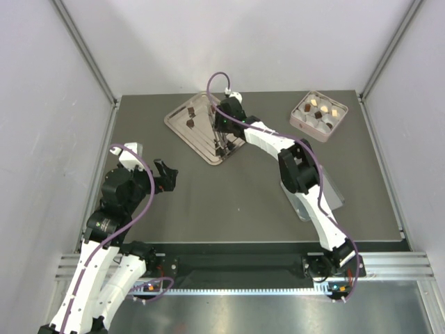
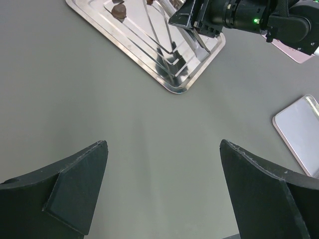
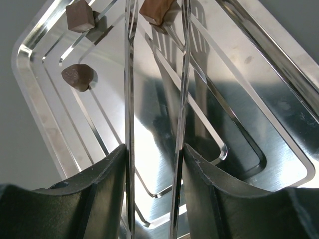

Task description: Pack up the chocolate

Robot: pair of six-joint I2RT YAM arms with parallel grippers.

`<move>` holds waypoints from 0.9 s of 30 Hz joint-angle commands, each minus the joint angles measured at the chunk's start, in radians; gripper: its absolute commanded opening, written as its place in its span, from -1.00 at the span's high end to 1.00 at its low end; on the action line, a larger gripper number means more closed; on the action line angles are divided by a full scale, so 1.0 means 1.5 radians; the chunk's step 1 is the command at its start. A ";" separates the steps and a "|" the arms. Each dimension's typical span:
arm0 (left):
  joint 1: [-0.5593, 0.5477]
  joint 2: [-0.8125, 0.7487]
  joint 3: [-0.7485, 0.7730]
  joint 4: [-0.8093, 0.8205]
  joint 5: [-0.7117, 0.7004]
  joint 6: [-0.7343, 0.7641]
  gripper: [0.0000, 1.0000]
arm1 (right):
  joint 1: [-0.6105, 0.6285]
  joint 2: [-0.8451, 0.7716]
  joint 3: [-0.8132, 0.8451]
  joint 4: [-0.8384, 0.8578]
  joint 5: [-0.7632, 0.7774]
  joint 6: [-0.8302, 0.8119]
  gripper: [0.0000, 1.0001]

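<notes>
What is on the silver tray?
On the tray: three brown chocolate pieces, a cube, a rounded lump, a third piece at the tips of the tongs. The right gripper covers part of the tray's right side.

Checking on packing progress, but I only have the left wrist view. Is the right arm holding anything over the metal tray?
Observer: Yes. In the right wrist view the right fingers are clamped on metal tongs, and a brown chocolate piece sits between the tong tips.
Operator: Is anything packed yet? I only see a corner of the box.
Observer: The top view shows the pink box at the table's far right holding several pieces, some dark and some pale.
</notes>
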State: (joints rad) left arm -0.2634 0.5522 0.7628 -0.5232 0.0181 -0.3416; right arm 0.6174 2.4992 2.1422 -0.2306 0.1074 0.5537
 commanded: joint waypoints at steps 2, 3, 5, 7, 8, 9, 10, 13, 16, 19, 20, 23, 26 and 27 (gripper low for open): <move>0.003 -0.003 0.001 0.039 0.001 0.000 -0.98 | 0.016 -0.001 0.040 0.025 0.007 0.003 0.11; 0.003 -0.003 0.001 0.040 0.001 0.000 -0.98 | 0.017 0.000 0.041 0.021 0.008 0.003 0.13; 0.003 -0.004 0.001 0.039 -0.001 0.000 -0.98 | 0.016 -0.003 0.040 0.019 0.007 0.000 0.20; 0.003 -0.005 0.001 0.038 -0.001 0.000 -0.98 | 0.015 -0.006 0.035 0.016 0.007 -0.003 0.25; 0.003 -0.004 0.001 0.038 -0.001 0.000 -0.98 | 0.015 -0.014 0.033 0.017 0.004 -0.005 0.29; 0.003 -0.005 0.001 0.038 -0.003 0.000 -0.98 | 0.015 -0.020 0.030 0.018 0.000 -0.007 0.31; 0.003 -0.002 0.001 0.038 -0.003 0.000 -0.98 | 0.014 -0.025 0.021 0.022 -0.005 -0.011 0.33; 0.003 -0.001 0.001 0.038 -0.003 0.000 -0.98 | 0.012 -0.064 -0.019 0.047 -0.039 -0.034 0.35; 0.003 0.001 0.001 0.036 -0.003 0.000 -0.98 | 0.009 -0.105 -0.041 0.046 -0.068 -0.061 0.39; 0.003 -0.001 0.001 0.037 -0.002 0.000 -0.98 | 0.005 -0.170 -0.098 0.043 -0.085 -0.076 0.42; 0.003 -0.001 0.000 0.038 -0.002 0.000 -0.98 | 0.004 -0.207 -0.117 0.043 -0.094 -0.075 0.44; 0.003 -0.001 0.000 0.038 -0.003 -0.001 -0.98 | -0.004 -0.282 -0.192 0.043 -0.128 -0.079 0.46; 0.003 0.000 0.000 0.037 -0.003 -0.001 -0.98 | -0.008 -0.366 -0.280 0.042 -0.139 -0.087 0.46; 0.002 0.001 0.000 0.037 -0.002 -0.001 -0.98 | -0.011 -0.388 -0.325 0.043 -0.138 -0.100 0.46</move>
State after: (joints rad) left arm -0.2634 0.5522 0.7628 -0.5232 0.0177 -0.3420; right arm 0.6121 2.0800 1.7428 -0.2230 -0.0597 0.4454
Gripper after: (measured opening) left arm 0.991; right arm 0.294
